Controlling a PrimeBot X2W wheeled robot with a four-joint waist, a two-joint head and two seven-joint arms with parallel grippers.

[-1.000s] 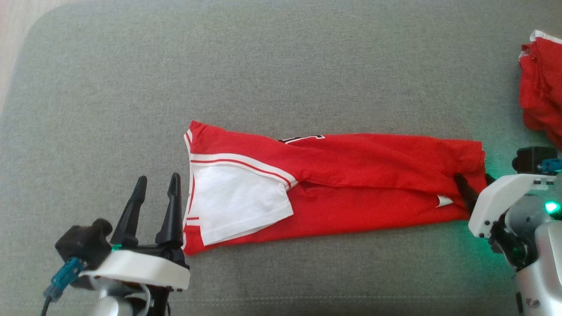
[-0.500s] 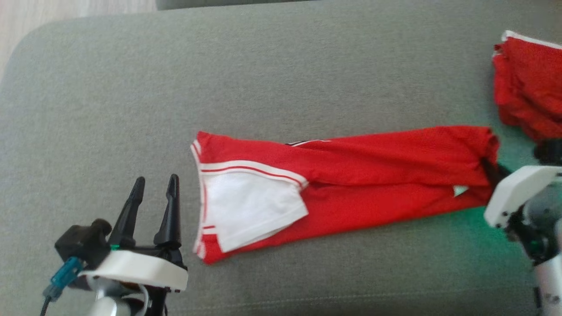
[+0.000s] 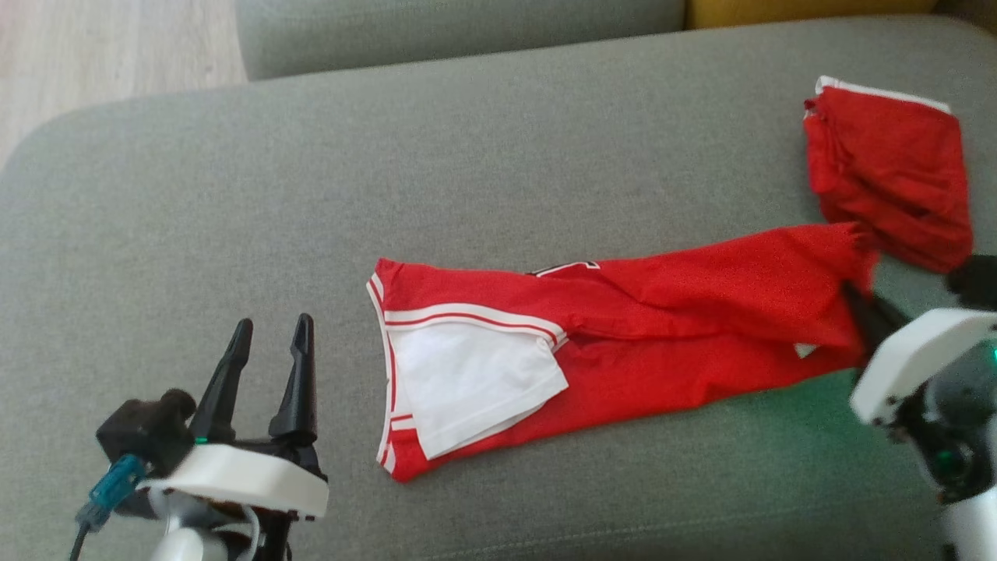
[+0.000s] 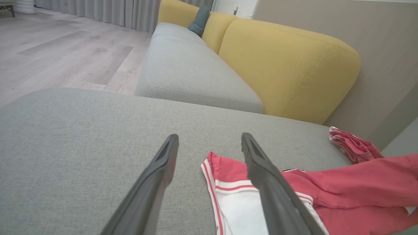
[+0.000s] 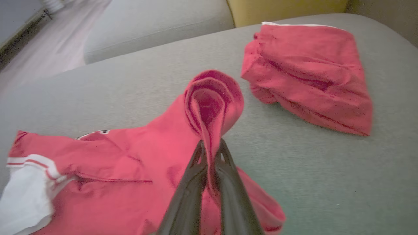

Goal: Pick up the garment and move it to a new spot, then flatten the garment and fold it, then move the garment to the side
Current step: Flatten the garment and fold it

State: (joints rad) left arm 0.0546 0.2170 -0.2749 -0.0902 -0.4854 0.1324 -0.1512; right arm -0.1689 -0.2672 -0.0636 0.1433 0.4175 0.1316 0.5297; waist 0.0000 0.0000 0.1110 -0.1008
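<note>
While right hand clamps raised right end of garment, left hand hovers spread wide, holding nothing, beside left edge. Garment lies mid sofa seat; free grey room left, behind. Second red garment near far right edge. Print at fold unreadable.

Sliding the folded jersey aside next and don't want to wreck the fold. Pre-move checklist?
1. Right gripper jaws shut on the garment: ok, fabric is pinched between them.
2. All folded layers in that grip: cannot tell, the end bunches into a loop above the jaws.
3. Left gripper jaws open and off the cloth: ok, it stands beside the striped end, apart.
4. Fold lying flat: ok along the middle; the held end is lifted.
5. Room on the right: not ok, the second red garment lies close to the held end.
</note>
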